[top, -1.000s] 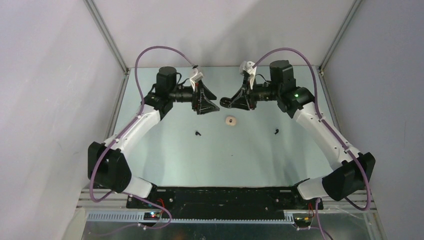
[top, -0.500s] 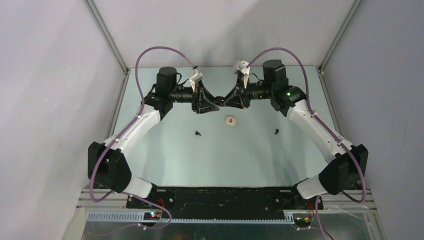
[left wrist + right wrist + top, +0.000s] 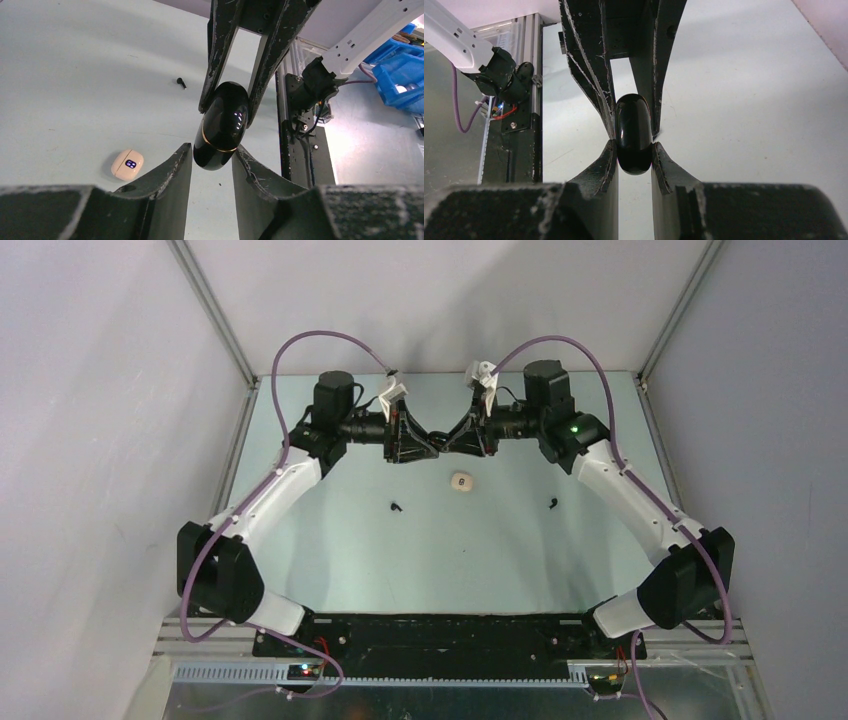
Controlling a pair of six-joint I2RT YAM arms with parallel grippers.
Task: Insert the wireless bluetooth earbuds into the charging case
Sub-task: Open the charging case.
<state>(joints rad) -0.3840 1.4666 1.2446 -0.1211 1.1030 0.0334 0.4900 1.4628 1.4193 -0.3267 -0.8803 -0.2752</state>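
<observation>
Prob. opening: pinching glossy black egg-shaped charging case [image 3: 222,115] w/ R gripper [image 3: 634,144] & L gripper [image 3: 212,147] at 12 o'clock; next, pry it open.

Left earbud [image 3: 397,506], loose case [image 3: 461,480], right earbud [image 3: 552,504] lie before held case [image 3: 221,125].

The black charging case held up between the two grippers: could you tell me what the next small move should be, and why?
The right gripper clamps the black charging case above its gold seam, while the fingers of the left gripper flank the lower end, at or near contact. So I would probably close the left gripper firmly there, since opening the case likely needs a hold on both halves.
</observation>
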